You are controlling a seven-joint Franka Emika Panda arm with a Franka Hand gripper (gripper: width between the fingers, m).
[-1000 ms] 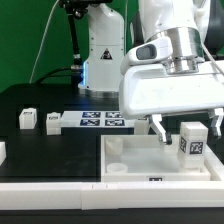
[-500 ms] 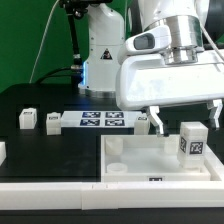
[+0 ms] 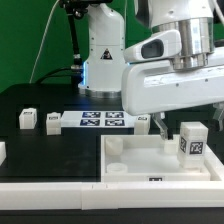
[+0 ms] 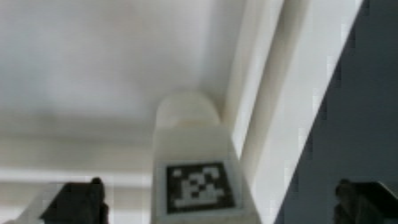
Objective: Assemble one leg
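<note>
- Exterior view: shows the leg (image 3: 191, 141) upright on the large white square piece (image 3: 130, 165), toward the exterior view's right, with its black-and-white tag facing the camera.
- Sets the jaws directly above that leg, spread wide and holding nothing.
- Brings one dark fingertip (image 3: 160, 128) down to about the level of the leg's top, just beside it on the exterior view's left and not touching.
- Cannot make out the other fingertip clearly at the frame's edge on the exterior view's right.
- Wrist view: looks down the length of the same leg, centred between the two dark fingertips (image 4: 75, 203).
- Keeps open space on either side of the leg, with no contact at either tip.
- Lines the tag up roughly level with the fingertips, while the rest of the leg runs away from them along a raised edge of the white piece.
- Back in the exterior view: puts a pair of loose white blocks (image 3: 27, 119) side by side on the black worktop (image 3: 40, 100), on the exterior view's left of the marker board (image 3: 100, 121).
- Tucks another block (image 3: 143, 122) against the marker board's other end, near the visible fingertip.
- Backs the scene with a white column (image 3: 100, 50) bearing a warning triangle.
</note>
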